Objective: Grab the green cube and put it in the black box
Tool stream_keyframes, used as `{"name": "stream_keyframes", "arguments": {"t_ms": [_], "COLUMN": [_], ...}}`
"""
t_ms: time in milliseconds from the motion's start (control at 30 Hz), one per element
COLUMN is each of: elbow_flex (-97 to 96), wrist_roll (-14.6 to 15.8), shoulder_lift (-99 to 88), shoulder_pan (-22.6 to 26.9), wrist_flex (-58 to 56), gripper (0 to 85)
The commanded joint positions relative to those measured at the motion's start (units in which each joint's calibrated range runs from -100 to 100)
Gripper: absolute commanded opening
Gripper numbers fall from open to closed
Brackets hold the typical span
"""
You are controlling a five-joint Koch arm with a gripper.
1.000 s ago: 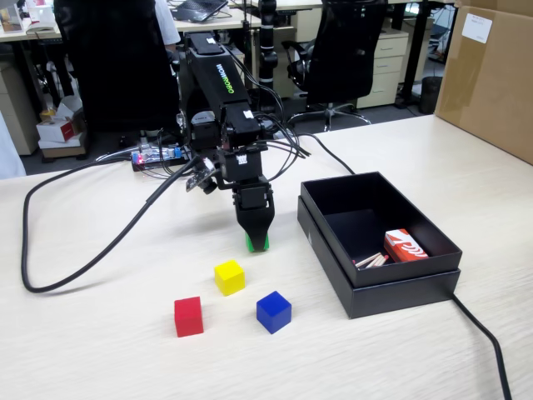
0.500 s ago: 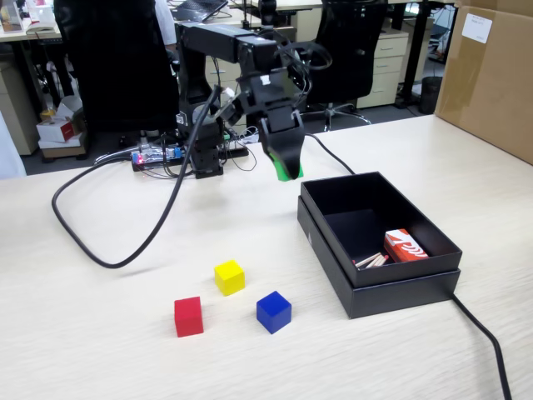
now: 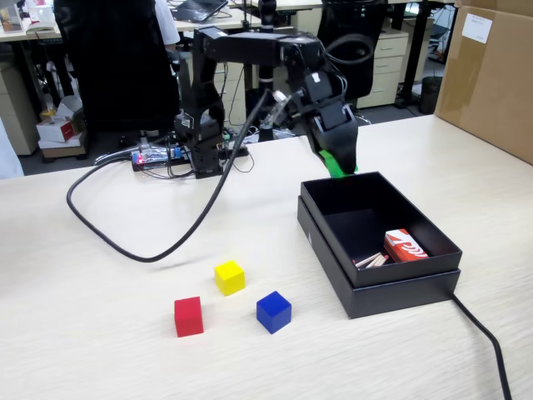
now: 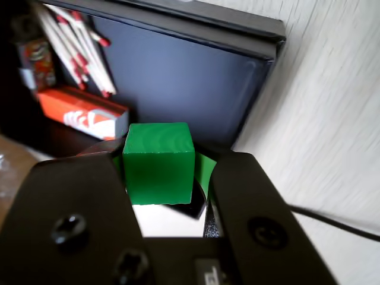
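Transport step. The gripper (image 3: 340, 164) hangs in the air over the far-left corner of the black box (image 3: 376, 279) as the fixed view shows it, its jaws clamped on the green cube (image 4: 158, 161); the wrist view shows the cube pinched between the two dark jaws, above the box's dark floor. In the fixed view only a green patch shows at the jaw tips, so cube and green tip cannot be told apart there. Inside the box lie a red-and-white packet (image 3: 405, 246) and a bundle of matches (image 3: 370, 261), near its front wall in the fixed view. Judged from the pose, the cube is not yet released; the next move calls for carrying the jaws a little further over the open floor, clear of the stepped rim, then parting them. Three cubes rest on the pale wood-grain table (image 3: 100, 350), well apart from the box: yellow (image 3: 229, 277), red (image 3: 188, 316), blue (image 3: 273, 312). A black cable (image 3: 125, 246) loops across the table; office chairs, desks and a brown carton (image 3: 487, 75) stand behind
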Motion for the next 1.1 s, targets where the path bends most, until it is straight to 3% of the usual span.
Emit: {"name": "stream_keyframes", "arguments": {"t_ms": [0,167,500,533,700,867,1067], "elbow_flex": [4.4,6.85,6.12,5.49,5.58,4.22,2.13], "wrist_roll": [0.44,1.47,1.71,1.61,1.37,0.83,0.54], "shoulder_lift": [2.02,14.18,20.61,20.72,20.38,18.89,11.43], "shoulder_pan": [0.34,0.34,0.15,0.44,0.39,0.34,0.1], "wrist_flex": [0.26,0.26,0.26,0.26,0.26,0.26,0.26], "gripper": [0.9,0.8,2.3,17.0,18.6,39.0,43.0]}}
